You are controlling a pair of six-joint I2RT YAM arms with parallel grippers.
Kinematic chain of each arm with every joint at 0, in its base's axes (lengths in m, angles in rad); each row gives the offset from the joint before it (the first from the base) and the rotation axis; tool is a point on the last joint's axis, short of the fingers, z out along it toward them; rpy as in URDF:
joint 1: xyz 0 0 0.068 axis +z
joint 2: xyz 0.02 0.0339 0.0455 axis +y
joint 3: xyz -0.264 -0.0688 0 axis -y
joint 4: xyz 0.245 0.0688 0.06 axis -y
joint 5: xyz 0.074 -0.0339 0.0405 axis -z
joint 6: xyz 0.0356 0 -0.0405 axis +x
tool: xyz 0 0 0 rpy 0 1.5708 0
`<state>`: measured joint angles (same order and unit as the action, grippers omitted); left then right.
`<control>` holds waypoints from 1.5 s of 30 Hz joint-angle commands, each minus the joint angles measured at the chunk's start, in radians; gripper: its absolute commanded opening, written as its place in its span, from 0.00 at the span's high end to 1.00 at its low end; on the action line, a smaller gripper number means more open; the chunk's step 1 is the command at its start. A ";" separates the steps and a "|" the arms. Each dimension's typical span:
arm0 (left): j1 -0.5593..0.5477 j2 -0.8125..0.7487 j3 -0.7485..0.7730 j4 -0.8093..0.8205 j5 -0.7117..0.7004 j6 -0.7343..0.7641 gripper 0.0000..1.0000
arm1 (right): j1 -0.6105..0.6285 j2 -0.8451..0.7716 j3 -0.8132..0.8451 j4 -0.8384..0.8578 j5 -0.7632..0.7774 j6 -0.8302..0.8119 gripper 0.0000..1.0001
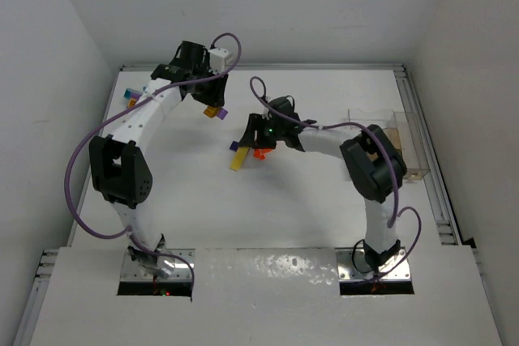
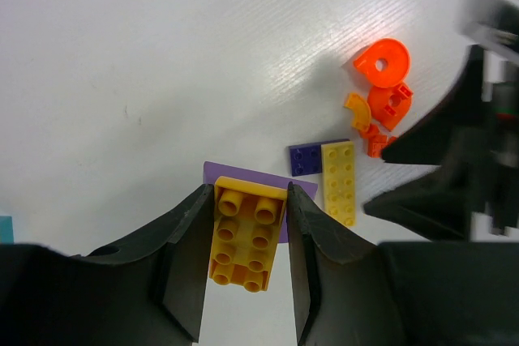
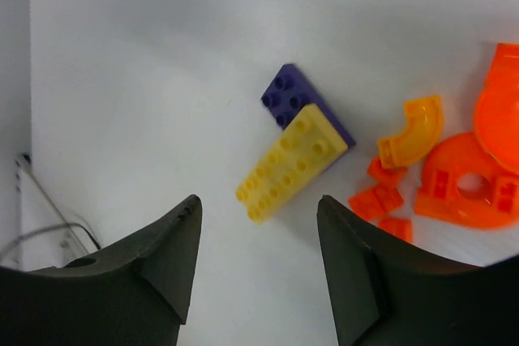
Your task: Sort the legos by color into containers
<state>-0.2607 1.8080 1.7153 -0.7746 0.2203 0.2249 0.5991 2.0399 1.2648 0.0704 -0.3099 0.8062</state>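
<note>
Left wrist: left gripper [image 2: 247, 200] pinches yellow brick [image 2: 243, 241], arm stretched far; right gripper [image 3: 258, 208] parted, above legos [image 3: 292, 164].

Robotics lab cell, plain white panel walls [image 1: 49, 79] around a white tabletop [image 1: 268, 208], aluminium frame rail [image 1: 442, 200] at right edge

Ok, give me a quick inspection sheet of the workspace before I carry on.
Surface: white table, faintly grained.
Job's things: long yellow plastic plate overlapping a dark purple brick, orange plastic pieces beside them; clear plastic bin at the right edge.
Clutter: nothing seen.
Grippers: left gripper shut on a yellow studded brick; right gripper open, empty, near the plate.
Cables: purple cables loop along both arms, clear of the bricks.
Surroundings: white walls on three sides.
</note>
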 commanded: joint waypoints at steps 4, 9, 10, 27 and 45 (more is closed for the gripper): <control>-0.002 -0.036 0.061 0.011 0.088 -0.035 1.00 | 0.036 -0.322 -0.270 0.405 0.043 -0.531 0.39; -0.005 -0.035 0.063 0.006 0.186 -0.062 1.00 | 0.097 -0.360 -0.305 0.548 0.061 -0.748 0.37; -0.005 -0.036 0.063 0.005 0.204 -0.065 1.00 | 0.108 -0.348 -0.292 0.548 0.083 -0.763 0.37; -0.060 -0.084 0.003 0.017 0.301 -0.084 1.00 | 0.165 -0.210 -0.094 0.517 0.207 -0.863 0.43; -0.061 -0.082 0.035 -0.011 0.171 -0.021 1.00 | 0.068 -0.406 -0.274 0.458 0.048 -0.802 0.33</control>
<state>-0.3145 1.7786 1.7092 -0.7891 0.3988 0.1848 0.6865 1.6936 1.0088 0.5365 -0.1711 0.0216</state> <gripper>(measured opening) 0.339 0.664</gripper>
